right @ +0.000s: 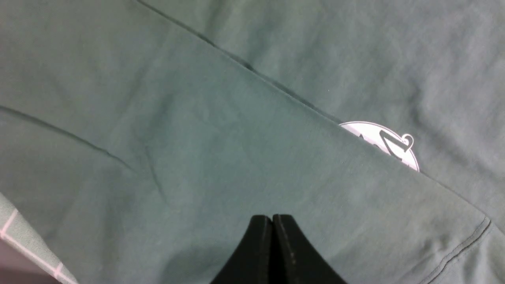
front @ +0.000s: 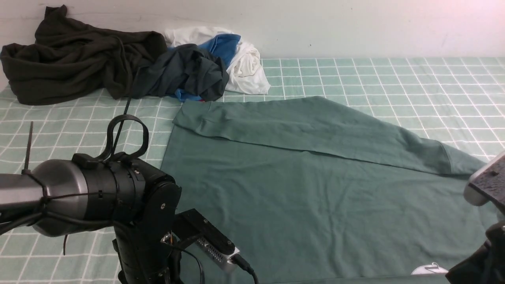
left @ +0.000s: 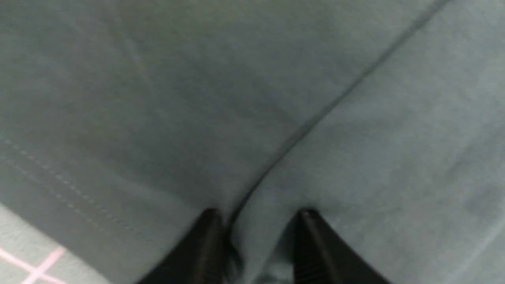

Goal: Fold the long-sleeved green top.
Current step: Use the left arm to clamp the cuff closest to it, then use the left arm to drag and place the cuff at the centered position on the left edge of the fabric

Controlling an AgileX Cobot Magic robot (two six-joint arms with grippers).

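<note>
Green long-sleeved top (front: 296,189) lies on checked sheet (front: 394,79); left hand (left: 258,215) spread, right hand (right: 272,217) pressed together.

White logo (right: 388,144) on green top (right: 197,138) — illegible

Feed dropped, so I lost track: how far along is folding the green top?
Done: the green long-sleeved top lies flat, one sleeve folded across its body, another layer half covering the white logo. In hand: left pincer straddles a fold edge, jaws apart, grip unclear; right pincer is shut, empty. Left: folding the body into a compact stack.
</note>
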